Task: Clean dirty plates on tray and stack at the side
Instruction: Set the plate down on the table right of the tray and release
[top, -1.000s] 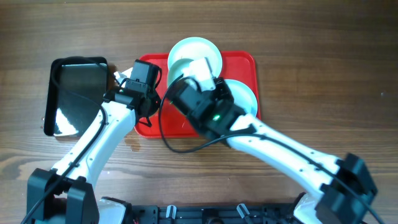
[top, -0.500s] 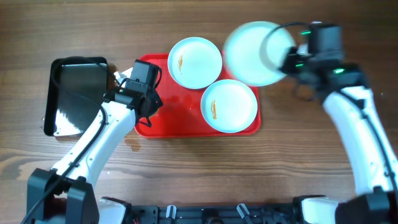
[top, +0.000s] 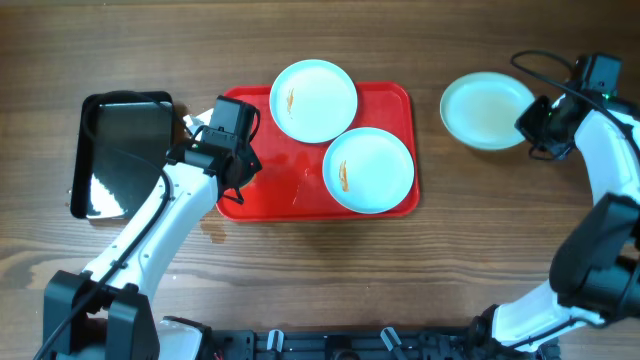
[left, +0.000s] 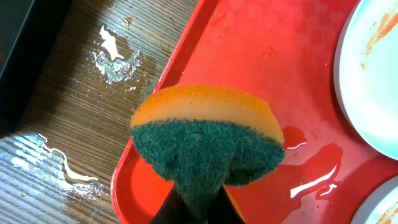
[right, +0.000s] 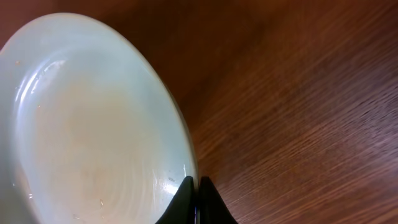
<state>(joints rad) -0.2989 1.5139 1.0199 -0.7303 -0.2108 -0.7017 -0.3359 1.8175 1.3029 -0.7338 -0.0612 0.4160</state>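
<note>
Two pale mint plates lie on the red tray (top: 270, 190). The far plate (top: 314, 100) and the near plate (top: 368, 169) each carry an orange-brown smear. A third plate (top: 487, 110) with no smear is out over the wood to the right, and my right gripper (top: 528, 122) is shut on its right rim (right: 190, 168). My left gripper (top: 232, 150) hovers over the tray's left end, shut on a green and orange sponge (left: 207, 140). Water glistens on the tray (left: 249, 56) below the sponge.
A glossy black tray (top: 125, 150) sits left of the red one. Water is spilled on the wood (left: 115, 53) between them. Bare wooden table surrounds the third plate.
My right arm carried the third plate off the tray, swung it up and right, and is lowering it toward the wood at the right. The left arm has stayed put.
</note>
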